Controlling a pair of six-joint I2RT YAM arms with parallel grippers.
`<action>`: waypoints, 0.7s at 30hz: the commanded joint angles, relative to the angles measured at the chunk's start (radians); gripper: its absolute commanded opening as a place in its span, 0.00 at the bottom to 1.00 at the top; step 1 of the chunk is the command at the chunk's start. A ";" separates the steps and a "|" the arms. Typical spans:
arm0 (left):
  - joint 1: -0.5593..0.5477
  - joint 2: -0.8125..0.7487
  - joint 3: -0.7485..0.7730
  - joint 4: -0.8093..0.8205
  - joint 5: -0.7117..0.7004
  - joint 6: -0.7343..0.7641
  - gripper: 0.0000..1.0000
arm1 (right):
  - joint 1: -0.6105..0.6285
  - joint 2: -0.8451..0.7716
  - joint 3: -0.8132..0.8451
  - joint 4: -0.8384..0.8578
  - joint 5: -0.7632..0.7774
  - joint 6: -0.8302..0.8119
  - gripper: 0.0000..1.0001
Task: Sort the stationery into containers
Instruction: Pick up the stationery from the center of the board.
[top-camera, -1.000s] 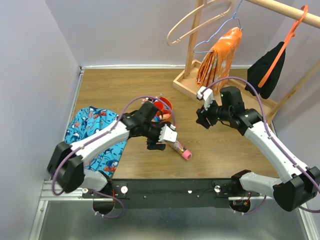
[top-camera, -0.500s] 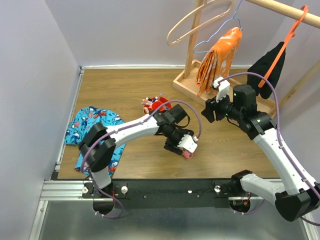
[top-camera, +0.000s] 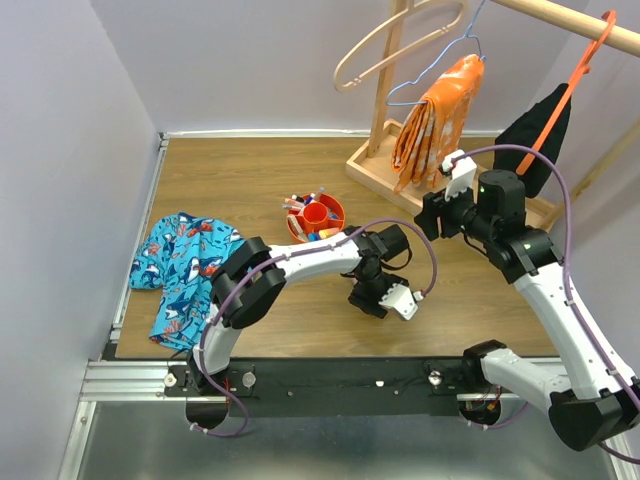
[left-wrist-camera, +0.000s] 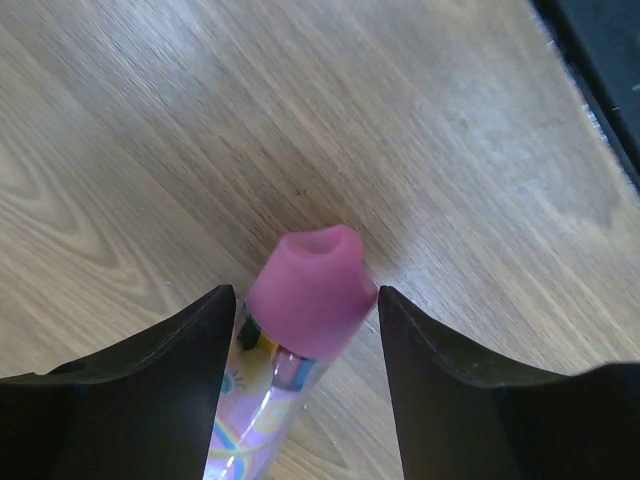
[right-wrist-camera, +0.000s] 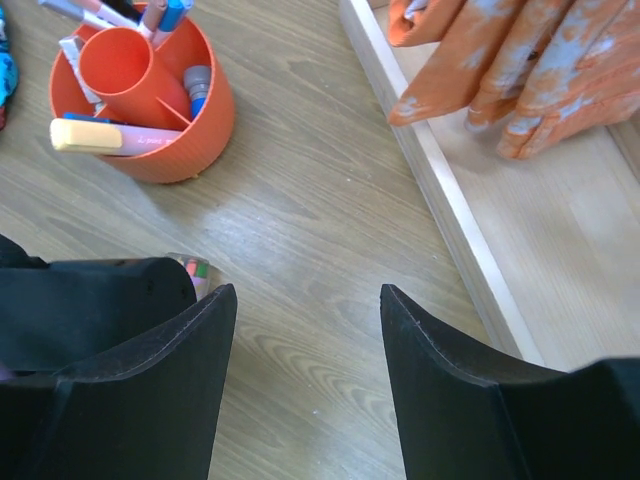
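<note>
Jaws parted: left gripper (left-wrist-camera: 305, 300) straddling pink-capped marker (left-wrist-camera: 308, 285), right gripper (right-wrist-camera: 308, 300) empty. Bowl (right-wrist-camera: 190, 140) at eleven o'clock holding pens (right-wrist-camera: 115, 137); marker seemingly last.

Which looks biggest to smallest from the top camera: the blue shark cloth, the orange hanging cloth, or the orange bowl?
Largest: blue shark-print fabric cloth.
Next: orange patterned hanging cloth, though hanging nearer the camera may enlarge it.
Smallest: round red-orange plastic bowl.
</note>
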 joint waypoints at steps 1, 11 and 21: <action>-0.012 0.059 0.036 -0.015 -0.081 -0.032 0.66 | -0.022 -0.020 0.022 0.011 0.029 0.024 0.67; -0.014 0.068 -0.016 -0.015 -0.146 0.046 0.60 | -0.036 -0.012 0.006 0.031 0.011 0.031 0.67; -0.006 0.014 -0.107 -0.006 -0.213 0.120 0.64 | -0.038 0.002 -0.004 0.048 0.000 0.041 0.68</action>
